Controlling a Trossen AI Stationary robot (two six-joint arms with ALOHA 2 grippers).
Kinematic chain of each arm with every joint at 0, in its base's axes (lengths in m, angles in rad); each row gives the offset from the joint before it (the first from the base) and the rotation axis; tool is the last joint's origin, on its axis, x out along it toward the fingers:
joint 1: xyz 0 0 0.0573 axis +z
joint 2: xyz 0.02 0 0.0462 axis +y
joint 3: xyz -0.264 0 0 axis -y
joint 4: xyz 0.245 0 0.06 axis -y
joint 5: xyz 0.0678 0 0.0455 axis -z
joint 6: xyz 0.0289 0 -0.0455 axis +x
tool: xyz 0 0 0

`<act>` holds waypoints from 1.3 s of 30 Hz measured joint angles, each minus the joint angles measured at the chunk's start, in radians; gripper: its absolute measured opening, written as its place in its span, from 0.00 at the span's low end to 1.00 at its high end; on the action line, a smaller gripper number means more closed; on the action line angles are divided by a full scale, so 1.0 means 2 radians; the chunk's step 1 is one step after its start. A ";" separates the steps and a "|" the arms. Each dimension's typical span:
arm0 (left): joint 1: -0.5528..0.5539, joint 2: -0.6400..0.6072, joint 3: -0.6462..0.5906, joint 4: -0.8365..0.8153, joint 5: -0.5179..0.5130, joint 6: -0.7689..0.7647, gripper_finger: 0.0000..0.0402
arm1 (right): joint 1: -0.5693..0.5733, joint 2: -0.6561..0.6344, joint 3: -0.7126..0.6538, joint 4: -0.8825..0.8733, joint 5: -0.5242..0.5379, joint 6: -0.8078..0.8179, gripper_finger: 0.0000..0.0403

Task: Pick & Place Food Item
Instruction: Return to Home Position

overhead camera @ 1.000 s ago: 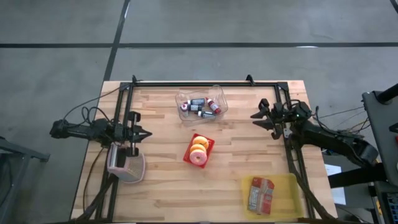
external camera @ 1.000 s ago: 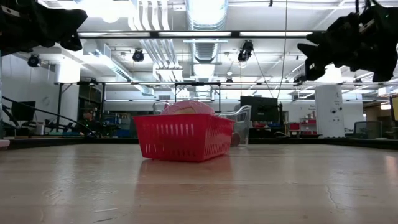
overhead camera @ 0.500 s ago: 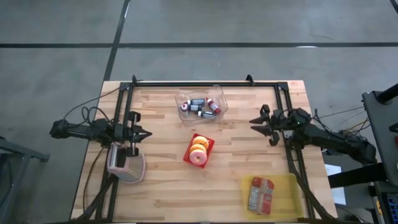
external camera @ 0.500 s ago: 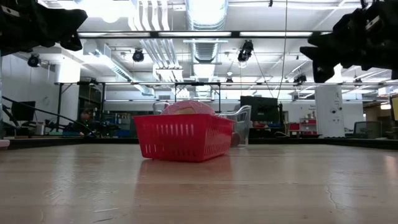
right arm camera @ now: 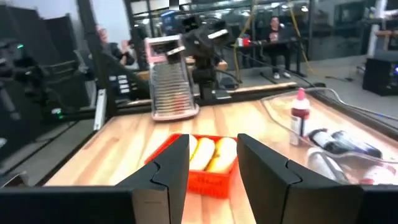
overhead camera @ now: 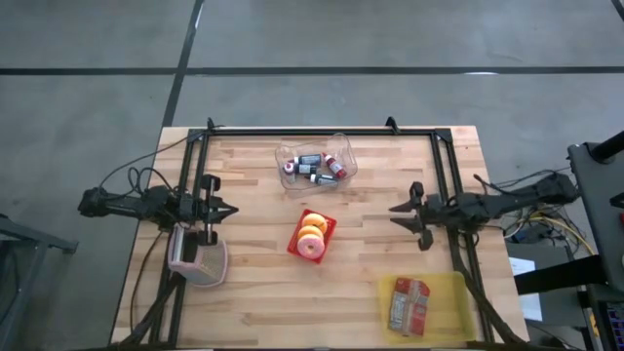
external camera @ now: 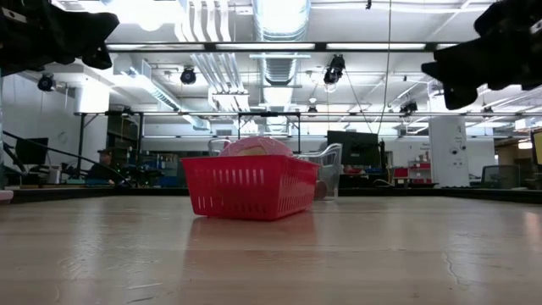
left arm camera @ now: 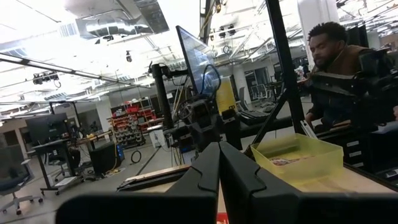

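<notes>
**Q:** Item 1, donuts (overhead camera: 312, 234): location?
**A:** Inside the red bin (external camera: 250, 186), in a row, tops showing above its rim.
**Q:** Handling?
**A:** Probably light and slightly yielding, with a glaze that may be slick. Best pinched across the ring, 1 finger through the hole.
**Q:** Item 2, right gripper (overhead camera: 392, 214)?
**A:** Well apart from the red bin, raised. Fingers partly open, holding nothing.
**Q:** Item 3, left gripper (left arm camera: 219, 147)?
**A:** Opposite side of the red bin, well apart. Fingers pressed together, empty.

Red bin (external camera: 250, 188) in overhead, low views
</notes>
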 joint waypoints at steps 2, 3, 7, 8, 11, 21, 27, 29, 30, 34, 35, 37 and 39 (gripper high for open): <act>0.000 0.000 0.000 0.000 0.000 0.000 0.03 | 0.027 -0.005 0.000 -0.001 0.015 -0.013 0.32; 0.000 0.000 0.000 0.000 0.000 0.000 0.03 | 0.038 -0.011 0.000 -0.001 0.019 -0.018 0.32; 0.000 0.000 0.000 0.000 0.000 0.000 0.03 | 0.063 -0.045 0.000 -0.012 0.022 -0.024 0.32; 0.000 0.000 0.000 0.000 0.000 0.000 0.03 | 0.066 -0.057 0.000 -0.021 0.022 -0.023 0.32; 0.000 0.000 0.000 0.000 0.000 0.000 0.03 | 0.069 -0.100 0.000 -0.058 0.024 -0.008 0.32; 0.000 0.000 0.000 -0.003 0.000 0.000 0.03 | 0.070 -0.154 0.018 -0.109 0.024 -0.002 0.32; 0.000 0.003 0.000 -0.008 -0.002 0.000 0.03 | 0.070 -0.155 0.017 -0.112 0.023 -0.004 0.32; 0.000 0.003 0.000 -0.009 -0.002 0.000 0.03 | 0.070 -0.152 0.017 -0.110 0.023 -0.004 0.32; 0.000 0.003 0.000 -0.009 -0.002 0.000 0.03 | 0.070 -0.152 0.017 -0.111 0.022 -0.004 0.32; 0.000 0.003 0.000 -0.011 -0.002 0.000 0.03 | 0.070 -0.152 0.016 -0.111 0.022 -0.004 0.32; 0.000 0.003 0.000 -0.011 -0.002 0.000 0.03 | 0.070 -0.152 0.016 -0.111 0.022 -0.004 0.32; 0.000 0.003 0.000 -0.011 -0.002 0.000 0.03 | 0.070 -0.150 0.015 -0.111 0.022 -0.003 0.32; 0.000 0.003 0.000 -0.011 -0.002 0.000 0.03 | 0.070 -0.148 0.015 -0.111 0.022 -0.002 0.32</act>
